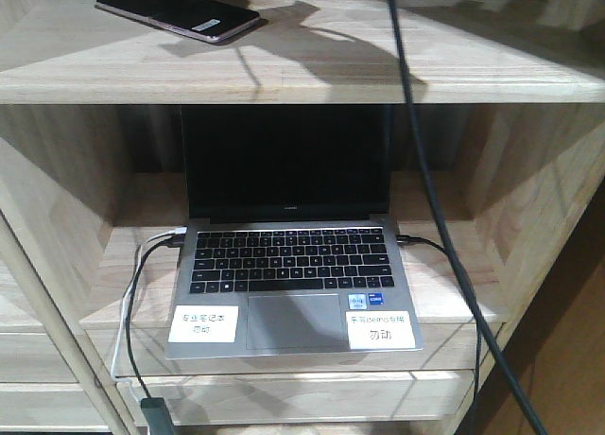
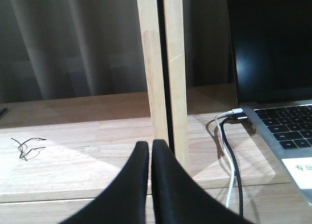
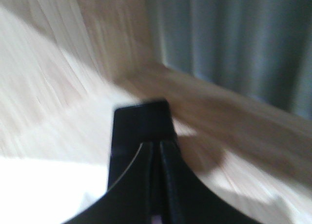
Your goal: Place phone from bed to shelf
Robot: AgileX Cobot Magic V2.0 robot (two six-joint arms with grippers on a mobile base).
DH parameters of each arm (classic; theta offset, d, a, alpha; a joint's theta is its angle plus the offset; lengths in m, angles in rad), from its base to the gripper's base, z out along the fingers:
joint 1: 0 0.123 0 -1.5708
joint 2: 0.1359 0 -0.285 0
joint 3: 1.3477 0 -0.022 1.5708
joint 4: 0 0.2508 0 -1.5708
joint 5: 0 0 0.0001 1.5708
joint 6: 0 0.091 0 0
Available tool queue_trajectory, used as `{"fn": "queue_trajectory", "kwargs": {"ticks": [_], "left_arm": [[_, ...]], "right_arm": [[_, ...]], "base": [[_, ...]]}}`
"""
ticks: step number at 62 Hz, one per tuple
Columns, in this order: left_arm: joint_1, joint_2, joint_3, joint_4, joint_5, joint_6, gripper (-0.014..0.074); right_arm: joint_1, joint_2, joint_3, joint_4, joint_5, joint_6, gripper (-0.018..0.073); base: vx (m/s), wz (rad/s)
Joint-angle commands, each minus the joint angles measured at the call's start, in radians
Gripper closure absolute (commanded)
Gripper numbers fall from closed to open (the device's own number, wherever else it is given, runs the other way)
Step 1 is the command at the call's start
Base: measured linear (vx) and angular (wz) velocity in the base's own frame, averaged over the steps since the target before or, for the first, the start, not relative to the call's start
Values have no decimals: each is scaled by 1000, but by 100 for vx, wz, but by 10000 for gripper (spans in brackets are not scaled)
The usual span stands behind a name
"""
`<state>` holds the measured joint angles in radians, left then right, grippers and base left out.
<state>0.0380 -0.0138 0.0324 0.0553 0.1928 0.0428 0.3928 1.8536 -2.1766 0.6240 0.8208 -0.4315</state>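
The phone lies flat on the shelf's top board at its left end, with a white sticker on its glossy black face and nothing holding it. No gripper shows in the front view. The right wrist view is blurred. There the phone is a black slab on pale wood under my right gripper, whose fingers are pressed together above it. My left gripper is shut and empty, low over the shelf's lower board in front of an upright post. The bed is out of view.
An open grey laptop fills the compartment under the phone, with cables plugged into its left side. A black cable hangs across the front view from the top to the bottom right. A small tangle of wire lies on the lower board.
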Motion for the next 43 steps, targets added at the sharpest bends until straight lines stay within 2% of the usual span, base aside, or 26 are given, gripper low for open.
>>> {"fn": "queue_trajectory", "kwargs": {"ticks": [1, 10, 16, 26, 32, 43], "left_arm": [[0, -11, -26, -5, -71, -4, 596], [0, -11, -26, -5, -71, -4, 596], [0, -11, -26, -5, -71, -4, 596], [0, -11, -26, -5, -71, -4, 596], [0, -11, -26, -5, -71, -4, 596], [0, -11, -26, -5, -71, -4, 596]], "right_arm": [[-5, -78, 4, -42, -50, 21, 563], [-5, -178, 204, -56, -189, -17, 563], [-4, -284, 414, -10, -353, -124, 563], [-4, -457, 681, 84, -548, -305, 563], [-4, -556, 822, 111, -599, -364, 563], [-4, -704, 1023, 115, -658, -380, 563]], "base": [[0, 0], [0, 0], [0, 0], [0, 0], [0, 0], [0, 0]]}}
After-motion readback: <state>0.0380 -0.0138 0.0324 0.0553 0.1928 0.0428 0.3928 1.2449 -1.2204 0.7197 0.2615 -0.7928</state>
